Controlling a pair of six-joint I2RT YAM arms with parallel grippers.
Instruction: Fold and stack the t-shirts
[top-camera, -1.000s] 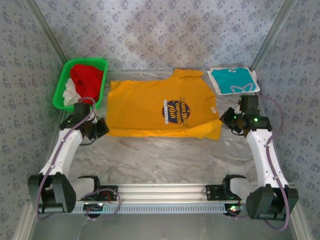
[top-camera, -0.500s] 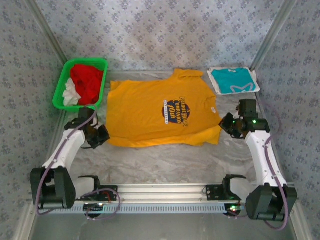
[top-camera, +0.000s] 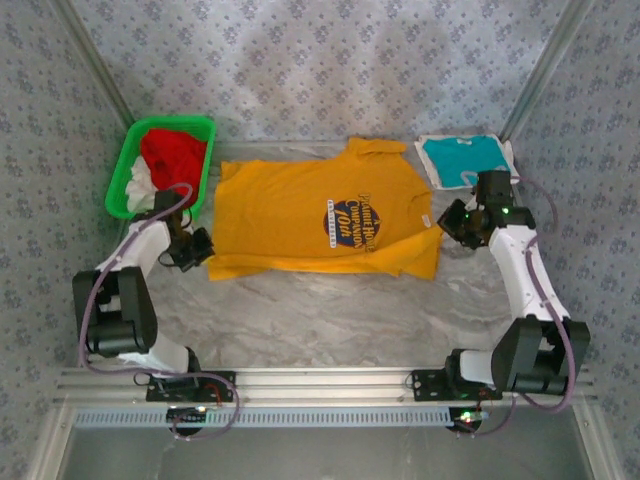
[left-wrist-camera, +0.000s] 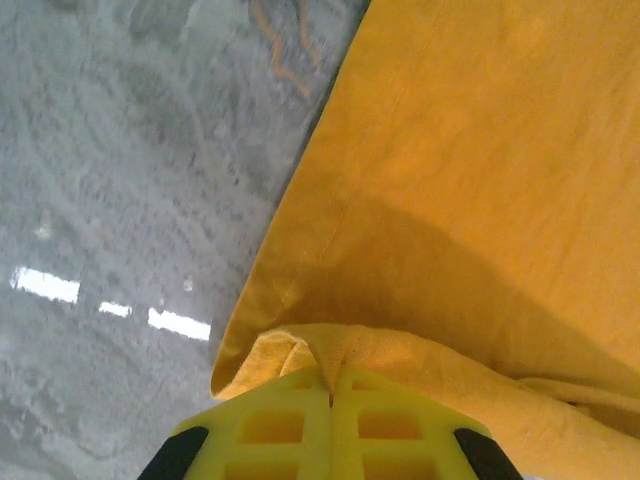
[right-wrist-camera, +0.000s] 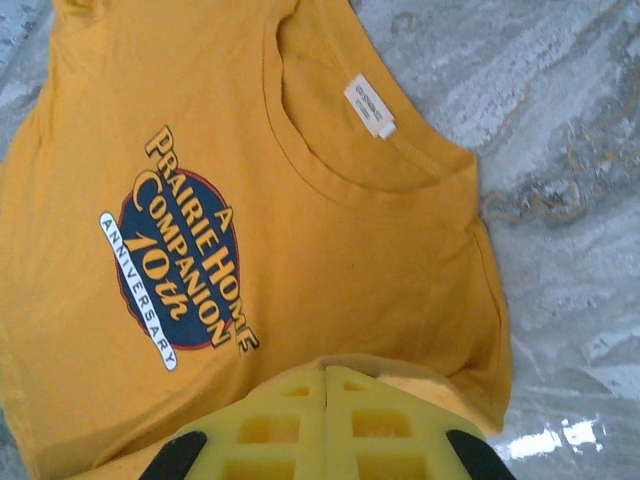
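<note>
Grey-blue walls (top-camera: 320, 60) with a small repeating print close three sides, with metal posts (top-camera: 95, 62) in the back corners. The table (top-camera: 320, 310) is glossy grey marble with bright glare streaks (left-wrist-camera: 60, 287). An aluminium rail (top-camera: 320, 382) lines its near edge.

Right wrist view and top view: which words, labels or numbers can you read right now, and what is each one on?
"A PRAIRIE HOME COMPANION": chest print of the yellow-orange t-shirt.
"10th": middle of that print.
"ANNIVERSARY": white band along the print's edge.
Neck label: too small to read.
White mark on the teal t-shirt: no readable letters.
</note>
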